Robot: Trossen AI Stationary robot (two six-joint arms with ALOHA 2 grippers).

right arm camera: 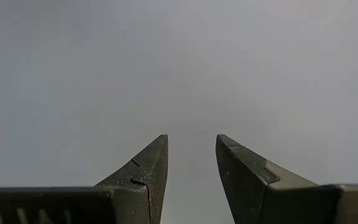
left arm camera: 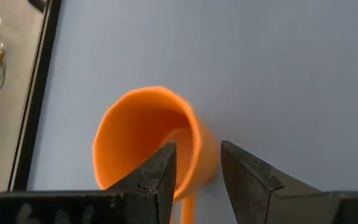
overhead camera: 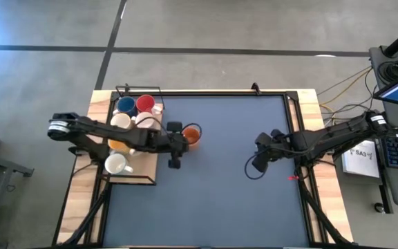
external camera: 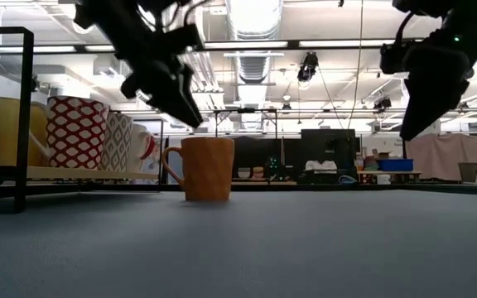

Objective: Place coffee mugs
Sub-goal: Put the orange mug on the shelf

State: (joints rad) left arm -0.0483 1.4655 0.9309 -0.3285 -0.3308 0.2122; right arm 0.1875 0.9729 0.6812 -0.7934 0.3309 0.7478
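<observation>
a: how are the left gripper fingers seen?
b: they are held apart, raised just above the orange mug, with nothing clamped; the mug is stood upright on the dark counter, beside the tray.
a: and the right gripper?
b: its fingers are parted too, hung empty over bare counter, well apart from the mug.
a: where are the other mugs kept?
b: they are gathered in the wire tray on the counter's left; blue, red and white ones can be made out.
</observation>
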